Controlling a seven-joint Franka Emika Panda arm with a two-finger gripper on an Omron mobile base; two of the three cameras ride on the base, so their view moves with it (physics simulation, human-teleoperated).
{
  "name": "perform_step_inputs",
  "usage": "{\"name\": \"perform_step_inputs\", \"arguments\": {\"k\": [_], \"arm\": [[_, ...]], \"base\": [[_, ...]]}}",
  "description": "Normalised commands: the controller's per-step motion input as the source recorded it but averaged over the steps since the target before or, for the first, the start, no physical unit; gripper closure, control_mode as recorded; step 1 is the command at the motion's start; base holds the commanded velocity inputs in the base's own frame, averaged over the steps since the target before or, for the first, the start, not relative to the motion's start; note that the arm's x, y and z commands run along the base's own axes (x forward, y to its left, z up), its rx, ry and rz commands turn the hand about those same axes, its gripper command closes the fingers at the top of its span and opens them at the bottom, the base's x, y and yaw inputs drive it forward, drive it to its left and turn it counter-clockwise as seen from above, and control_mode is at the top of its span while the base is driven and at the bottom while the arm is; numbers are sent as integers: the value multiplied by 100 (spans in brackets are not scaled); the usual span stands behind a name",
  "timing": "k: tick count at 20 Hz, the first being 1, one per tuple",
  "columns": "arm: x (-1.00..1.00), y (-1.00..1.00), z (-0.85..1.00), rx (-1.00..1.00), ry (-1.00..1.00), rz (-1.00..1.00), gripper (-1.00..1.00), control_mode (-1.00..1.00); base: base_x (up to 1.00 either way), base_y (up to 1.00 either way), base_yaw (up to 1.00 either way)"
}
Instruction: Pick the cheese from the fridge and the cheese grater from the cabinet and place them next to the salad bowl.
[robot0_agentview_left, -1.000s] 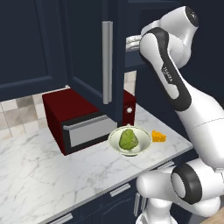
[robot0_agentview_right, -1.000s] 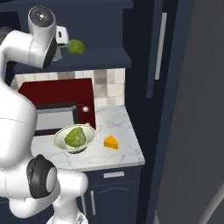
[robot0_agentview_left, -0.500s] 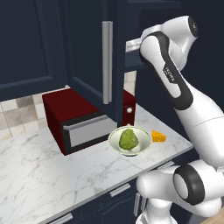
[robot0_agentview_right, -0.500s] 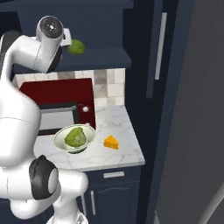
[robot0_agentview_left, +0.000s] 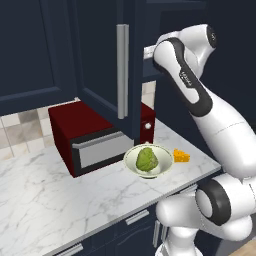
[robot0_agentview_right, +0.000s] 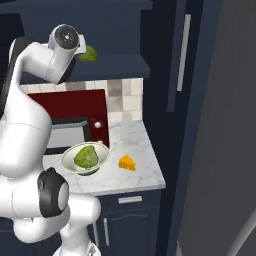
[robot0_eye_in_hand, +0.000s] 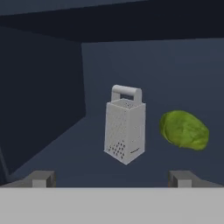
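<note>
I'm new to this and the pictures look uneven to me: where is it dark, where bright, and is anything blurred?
Hand view: dim inside the dark navy cabinet, yet the silver perforated box grater and loose green lump stay lit, slightly soft. Left base view: evenly bright white marble counter, with a soft shadow under the pale bowl of lettuce. Right base view: the orange cheese wedge is crisp.

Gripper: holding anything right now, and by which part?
Nothing held. The gripper is open, its fingertips short of the cheese grater, which stands upright and untouched in the cabinet beside a loose green lump.

Dark red microwave (robot0_agentview_left: 95, 135) on white marble counter (robot0_agentview_left: 55, 195), loose green lump (robot0_eye_in_hand: 183, 130) on shelf
</note>
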Motion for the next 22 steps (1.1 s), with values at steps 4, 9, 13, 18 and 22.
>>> {"name": "perform_step_inputs", "arguments": {"k": [4, 9, 13, 18, 22], "arm": [[44, -9, -5, 0, 0, 0, -100, -100], [4, 11, 0, 0, 0, 6, -100, -100], [31, 36, -16, 0, 0, 11, -100, -100], [35, 15, -18, 0, 0, 4, -100, -100], [38, 0, 0, 0, 0, 0, -100, -100]], "base": [[0, 0, 0], [0, 0, 0], [0, 0, 0], [0, 0, 0], [0, 0, 0]]}}
